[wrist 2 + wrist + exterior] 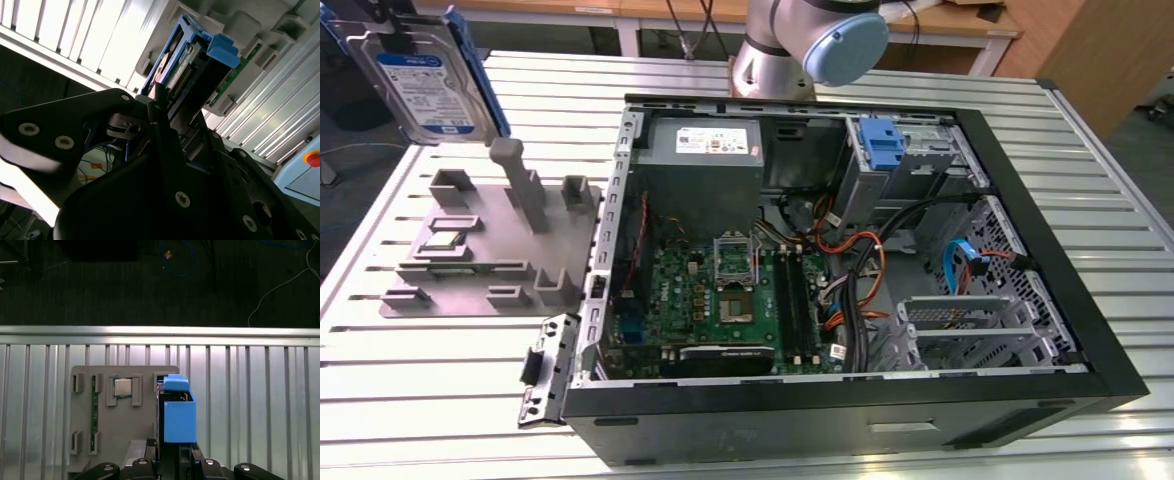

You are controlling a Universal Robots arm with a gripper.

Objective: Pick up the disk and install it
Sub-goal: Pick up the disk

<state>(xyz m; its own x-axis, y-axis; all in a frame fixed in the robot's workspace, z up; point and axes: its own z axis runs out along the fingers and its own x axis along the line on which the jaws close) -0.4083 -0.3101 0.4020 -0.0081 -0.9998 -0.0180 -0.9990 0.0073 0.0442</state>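
The disk is a silver-grey drive with a white-and-blue label and a blue bracket along its edge. In the exterior view it hangs upright above the grey fixture plate, at that view's far left. Both wrist views show the disk edge-on with its blue bracket in plain view. My gripper is shut on the disk's near end, with black fingers on either side of it. A processor chip and a memory stick rest in the plate's holders beneath.
An open black computer case lies on the slatted metal table, with motherboard, grey power supply, orange and blue cables, and a blue-tabbed drive bay. The arm's base stands behind the case.
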